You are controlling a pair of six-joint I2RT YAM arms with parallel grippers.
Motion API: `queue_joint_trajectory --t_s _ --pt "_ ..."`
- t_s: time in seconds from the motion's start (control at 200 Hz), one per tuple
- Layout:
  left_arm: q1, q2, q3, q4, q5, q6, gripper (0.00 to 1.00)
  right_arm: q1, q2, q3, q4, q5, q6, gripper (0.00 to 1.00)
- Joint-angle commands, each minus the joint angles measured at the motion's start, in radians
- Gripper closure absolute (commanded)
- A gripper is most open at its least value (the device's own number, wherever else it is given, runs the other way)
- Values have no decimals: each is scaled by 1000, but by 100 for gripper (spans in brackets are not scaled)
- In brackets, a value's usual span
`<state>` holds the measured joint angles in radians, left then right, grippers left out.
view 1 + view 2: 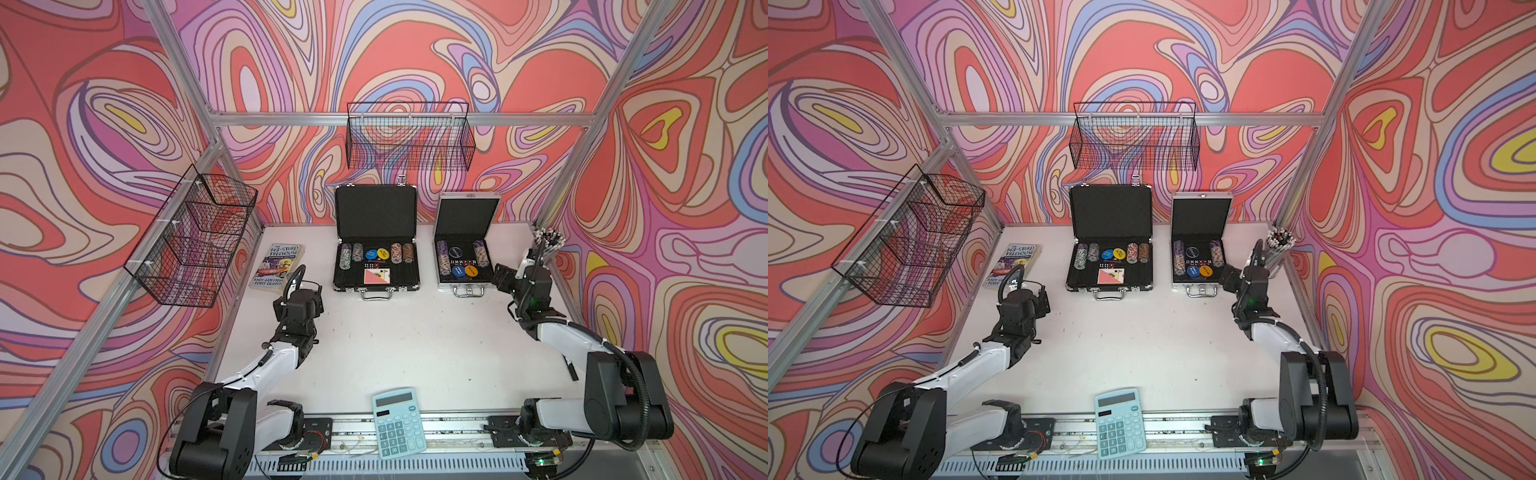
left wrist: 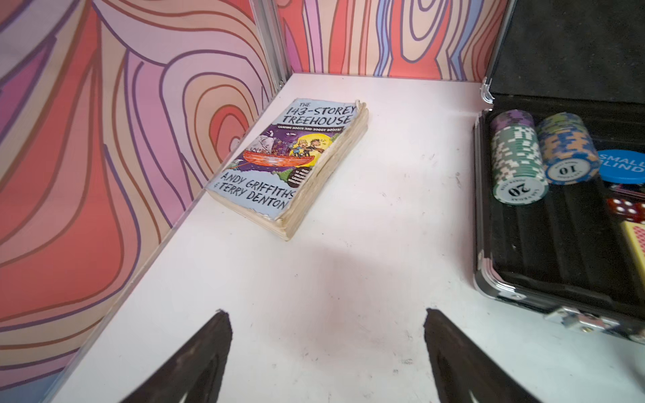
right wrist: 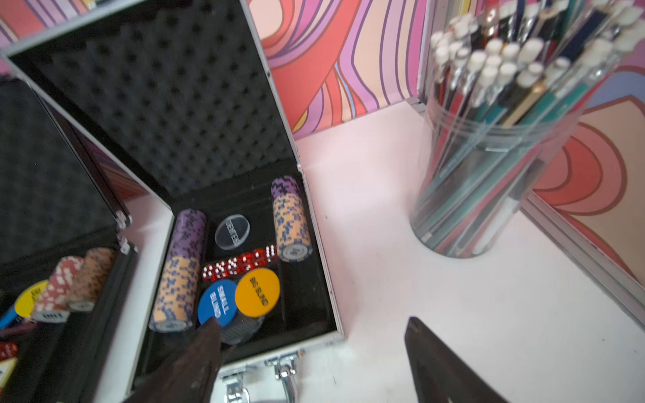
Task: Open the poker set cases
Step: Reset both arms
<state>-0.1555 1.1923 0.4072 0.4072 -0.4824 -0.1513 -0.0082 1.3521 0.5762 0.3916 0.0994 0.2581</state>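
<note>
Both cases stand open on the bench [image 1: 395,353], lids upright, in both top views: the black case [image 1: 376,212] at 12 o'clock, the silver case [image 1: 467,216] at 1 o'clock, apart from each other. From above, the left arm [image 1: 299,309] hides its own fingers. The left wrist view shows the left hand [image 2: 326,311] wide and empty over bare bench, between the book [image 2: 289,164] and the black case, which the frame edge cuts off. The blurred right wrist view shows the right hand [image 3: 313,320] wide and empty, one finger seemingly over the silver case's front corner, the pencil jar [image 3: 488,157] nearby. The calculator [image 1: 399,422], at 6 o'clock, shows only from above.
</note>
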Motion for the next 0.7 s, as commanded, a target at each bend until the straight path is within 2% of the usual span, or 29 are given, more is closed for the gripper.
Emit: queue_joint_trajectory --t_s 0.0,0.085,0.13,0.17,0.19,0.21,0.255,0.325,0.385,0.446,0.506,0.571,0.636,0.696 --pt "16 43 -59 197 -18 53 11 7 -9 -60 121 89 -48 14" --pt "28 142 -114 448 -4 114 10 7 9 -120 220 125 -59 14" --pt "36 181 -111 512 25 124 8 7 26 -154 295 125 -69 14" --pt "65 209 -90 489 93 100 8 7 43 -183 368 122 -72 14" --pt "73 225 -77 467 114 95 1 7 52 -195 402 120 -74 14" --pt "77 245 -68 460 119 90 0 7 60 -204 426 118 -74 14" --pt "81 290 -62 522 131 115 0 7 89 -224 490 123 -77 14" --pt "80 272 -24 401 168 104 0 7 144 -256 610 145 -76 14" --pt "83 304 -38 478 194 124 0 7 148 -249 615 137 -105 14" --pt "85 315 -39 462 226 121 0 7 173 -262 686 130 -131 13" --pt "88 377 -62 597 217 138 0 4 204 -262 733 118 -134 13" --pt "90 334 -27 450 238 116 0 2 252 -260 772 87 -151 13" --pt "101 368 -48 553 252 130 0 4 300 -264 828 57 -161 13" --pt "101 341 -30 467 255 114 0 3 343 -266 872 38 -165 13"
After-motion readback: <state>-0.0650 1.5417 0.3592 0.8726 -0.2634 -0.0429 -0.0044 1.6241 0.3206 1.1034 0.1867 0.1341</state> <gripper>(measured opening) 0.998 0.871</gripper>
